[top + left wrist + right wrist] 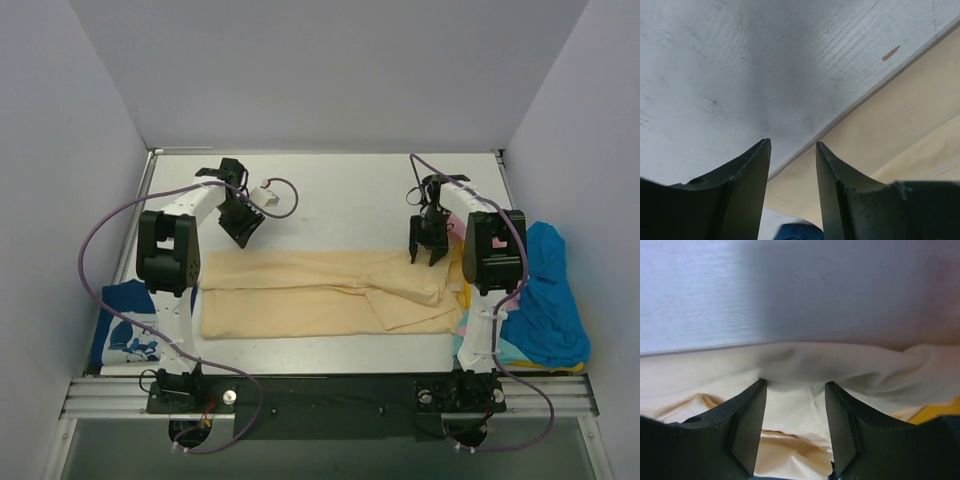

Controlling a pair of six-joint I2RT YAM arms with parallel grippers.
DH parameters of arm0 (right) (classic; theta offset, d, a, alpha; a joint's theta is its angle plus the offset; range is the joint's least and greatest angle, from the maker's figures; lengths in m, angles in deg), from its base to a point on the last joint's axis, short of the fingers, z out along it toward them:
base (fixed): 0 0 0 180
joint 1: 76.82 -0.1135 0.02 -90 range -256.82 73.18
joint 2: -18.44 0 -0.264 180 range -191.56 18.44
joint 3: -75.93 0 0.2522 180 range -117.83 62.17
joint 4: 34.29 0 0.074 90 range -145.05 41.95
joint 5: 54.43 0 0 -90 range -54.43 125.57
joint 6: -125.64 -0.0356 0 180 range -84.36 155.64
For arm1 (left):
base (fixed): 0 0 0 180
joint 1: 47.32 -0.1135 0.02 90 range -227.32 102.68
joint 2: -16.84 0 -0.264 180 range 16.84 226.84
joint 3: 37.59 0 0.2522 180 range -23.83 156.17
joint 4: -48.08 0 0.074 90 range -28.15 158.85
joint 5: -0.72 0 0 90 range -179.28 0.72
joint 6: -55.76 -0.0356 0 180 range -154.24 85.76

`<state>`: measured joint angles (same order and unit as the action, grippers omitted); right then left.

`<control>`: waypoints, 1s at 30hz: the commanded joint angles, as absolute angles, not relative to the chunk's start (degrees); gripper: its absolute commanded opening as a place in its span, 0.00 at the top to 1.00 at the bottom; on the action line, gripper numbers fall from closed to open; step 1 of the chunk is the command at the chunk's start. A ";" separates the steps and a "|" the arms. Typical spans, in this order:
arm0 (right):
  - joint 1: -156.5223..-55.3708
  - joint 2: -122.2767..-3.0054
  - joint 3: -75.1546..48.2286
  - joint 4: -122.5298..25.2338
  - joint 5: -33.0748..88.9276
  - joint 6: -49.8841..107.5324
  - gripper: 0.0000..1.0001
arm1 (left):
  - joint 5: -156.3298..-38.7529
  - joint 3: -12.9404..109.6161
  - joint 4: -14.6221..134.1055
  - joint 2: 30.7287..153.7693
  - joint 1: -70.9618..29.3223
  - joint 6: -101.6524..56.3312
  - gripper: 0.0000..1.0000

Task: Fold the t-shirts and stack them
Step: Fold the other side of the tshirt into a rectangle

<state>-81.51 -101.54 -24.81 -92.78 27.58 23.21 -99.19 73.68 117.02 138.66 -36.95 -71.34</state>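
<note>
A tan t-shirt (320, 295) lies folded into a long band across the middle of the table. My left gripper (243, 232) is open and empty, hovering just beyond the shirt's far left edge. In the left wrist view its jaws (792, 144) stand apart over bare table, with the tan shirt (900, 115) to the right. My right gripper (428, 255) is open over the shirt's far right edge. In the right wrist view its jaws (796, 382) straddle a wrinkle of the tan shirt (805, 365) without closing on it.
A navy t-shirt with white print (130, 330) lies at the near left, and shows in the left wrist view (800, 232). A bright blue t-shirt (545, 295) is heaped at the right edge over pink and yellow cloth (465, 310). Grey walls enclose the white table (340, 190).
</note>
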 commanded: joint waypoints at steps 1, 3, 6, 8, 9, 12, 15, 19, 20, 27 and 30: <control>-83.58 -103.55 -28.79 -93.14 24.94 26.32 0.59 | -97.01 71.45 113.18 137.78 -36.69 -71.15 0.49; -83.85 -104.08 -30.20 -93.23 23.54 26.41 0.77 | -97.10 70.57 112.73 137.26 -36.60 -70.98 0.49; -83.94 -102.07 -29.42 -93.23 23.61 25.71 0.92 | -97.54 70.47 113.08 136.46 -36.42 -70.63 0.49; -83.94 -100.31 -28.27 -93.32 23.96 25.79 0.91 | -97.80 71.00 113.70 135.94 -36.16 -70.63 0.49; -83.94 -99.87 -27.57 -93.23 23.88 26.23 0.91 | -97.81 71.18 113.87 135.59 -36.07 -70.71 0.49; -83.94 -98.90 -27.65 -92.27 20.99 27.81 1.00 | -99.20 73.45 114.40 135.32 -35.02 -70.45 0.49; -84.29 -100.12 -31.16 -92.08 20.01 28.87 1.00 | -100.96 77.49 115.71 135.76 -33.00 -69.66 0.49; -84.12 -98.64 -33.81 -94.28 22.47 27.12 0.64 | -105.69 83.99 119.31 137.51 -27.64 -68.35 0.49; -83.85 -97.93 -33.11 -94.63 22.99 26.77 0.59 | -107.11 85.58 119.76 138.39 -25.63 -67.99 0.49; -78.33 -81.00 -19.76 -94.64 25.47 20.27 0.55 | -121.69 95.86 116.35 142.61 -16.92 -55.45 0.53; -74.45 -74.65 -9.33 -92.89 21.95 17.54 0.60 | -123.56 98.42 113.53 145.68 -13.84 -50.69 0.59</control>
